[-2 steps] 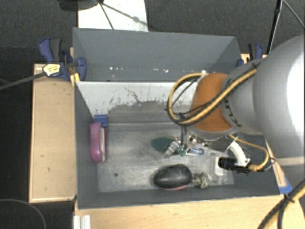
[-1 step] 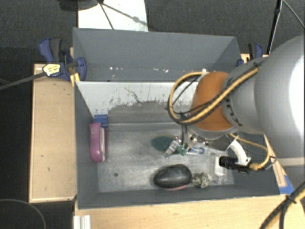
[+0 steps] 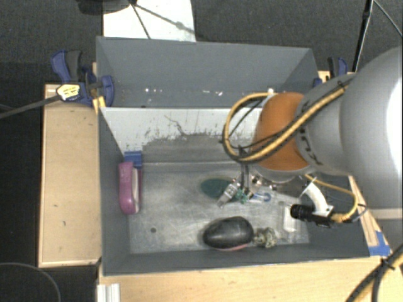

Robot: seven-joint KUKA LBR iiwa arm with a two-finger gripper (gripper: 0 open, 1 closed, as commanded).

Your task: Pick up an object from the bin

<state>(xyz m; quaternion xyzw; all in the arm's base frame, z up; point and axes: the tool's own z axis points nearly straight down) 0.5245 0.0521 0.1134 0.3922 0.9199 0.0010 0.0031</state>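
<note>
Grey bin floor (image 3: 170,212) | fingers (image 3: 234,195) just beside teal flat thing (image 3: 211,185), above black oval (image 3: 227,233) | opening: cannot tell

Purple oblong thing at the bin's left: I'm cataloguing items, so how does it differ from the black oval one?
The purple oblong thing is slim, the black oval thing broader. The purple one lies along the left wall of the bin, the black one crosswise near its front wall. Both are rounded.
</note>
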